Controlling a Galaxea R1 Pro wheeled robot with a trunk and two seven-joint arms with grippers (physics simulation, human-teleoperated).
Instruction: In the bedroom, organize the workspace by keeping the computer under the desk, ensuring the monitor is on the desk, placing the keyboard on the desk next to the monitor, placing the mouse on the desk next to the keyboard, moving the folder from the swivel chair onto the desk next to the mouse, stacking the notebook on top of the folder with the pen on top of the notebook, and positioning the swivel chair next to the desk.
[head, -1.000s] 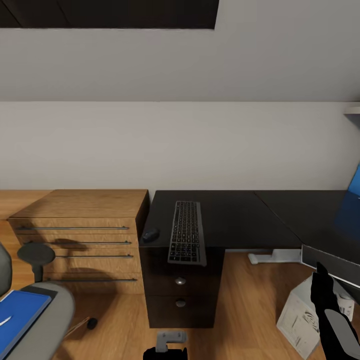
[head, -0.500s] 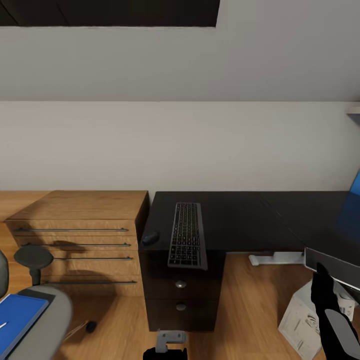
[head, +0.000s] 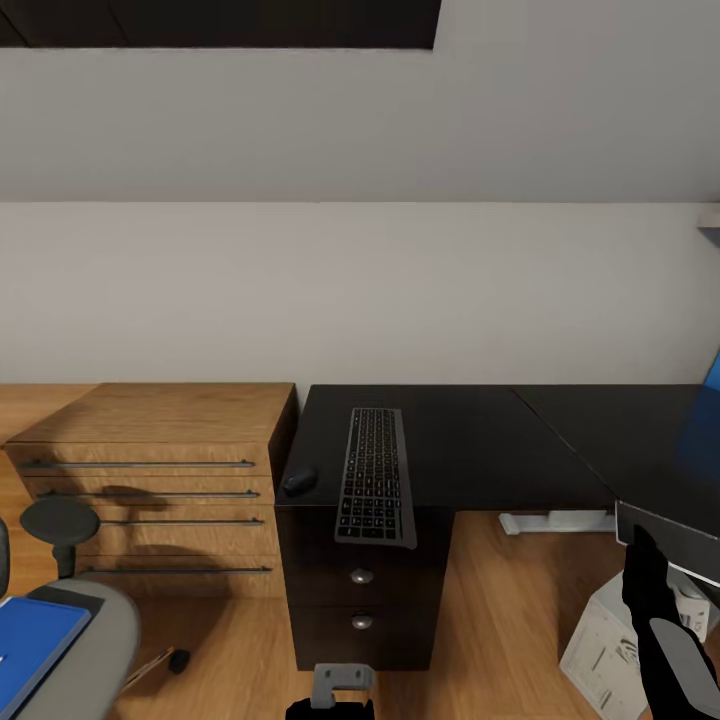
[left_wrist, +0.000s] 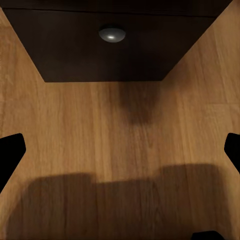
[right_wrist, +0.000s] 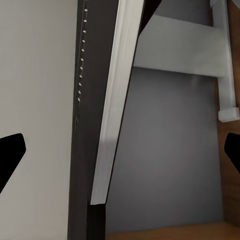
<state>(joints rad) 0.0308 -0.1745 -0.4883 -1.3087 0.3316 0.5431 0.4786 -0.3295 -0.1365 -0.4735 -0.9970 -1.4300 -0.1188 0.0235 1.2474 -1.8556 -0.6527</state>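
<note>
Both grippers are spread wide and hold nothing: the left gripper (left_wrist: 120, 150) looks down at floorboards, the right gripper (right_wrist: 120, 150) at the desk's edge. On the swivel chair (head: 95, 640) lies the folder (head: 30, 640), likely light, thin and slippery; best pinched by an overhanging edge. The keyboard (head: 375, 475) and mouse (head: 298, 482) rest on the tabletop (head: 480, 440).

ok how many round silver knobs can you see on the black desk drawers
2. On the glossy black desk, one round silver knob sits on the upper drawer below the slim dark keyboard, and a second knob is on the drawer beneath it. Others may be hidden.
</note>
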